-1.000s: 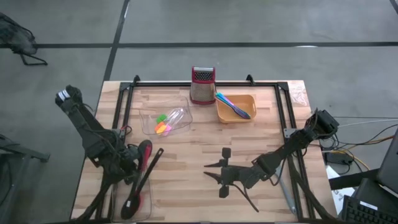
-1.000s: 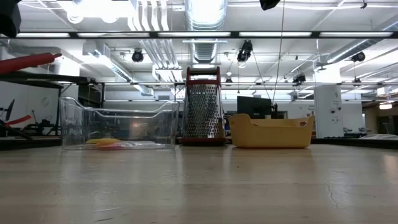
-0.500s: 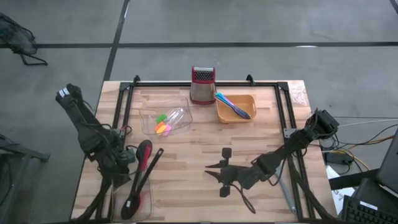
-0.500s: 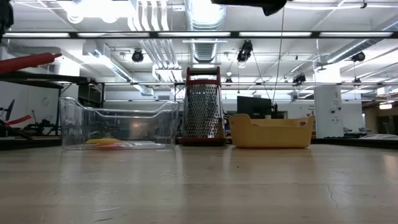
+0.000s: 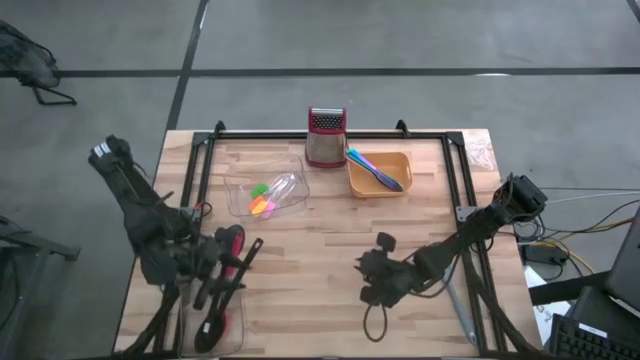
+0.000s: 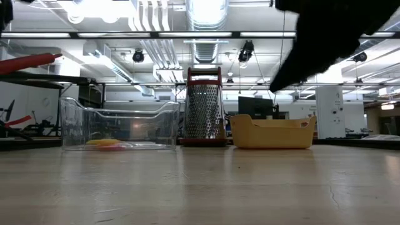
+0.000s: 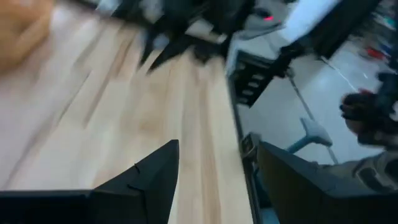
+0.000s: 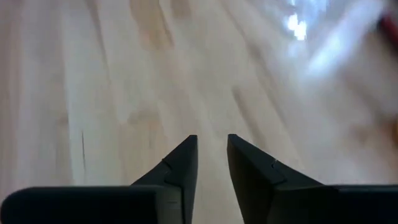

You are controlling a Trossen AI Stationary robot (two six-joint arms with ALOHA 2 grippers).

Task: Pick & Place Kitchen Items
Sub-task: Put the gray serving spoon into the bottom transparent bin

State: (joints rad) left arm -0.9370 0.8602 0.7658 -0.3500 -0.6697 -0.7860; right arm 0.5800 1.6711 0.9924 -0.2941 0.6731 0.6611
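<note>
Showing no readable writing, left gripper (image 7: 214, 165) jaws gape empty; right gripper (image 8: 211, 163) jaws nearly closed, empty.

Left hand (image 7: 214, 171) open; right hand (image 8: 211, 158) nearly closed, empty.

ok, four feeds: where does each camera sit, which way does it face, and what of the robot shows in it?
High: overhead, straight down; both arms, left gripper by the spatulas, right gripper mid-table.
Low: table height, level across; a dark arm blur at upper right.
Left wrist: over the table edge; own fingers apart.
Right wrist: down at bare wood; own fingers nearly closed, empty.
Shared by high and low: grater, orange tray, clear tub.
</note>
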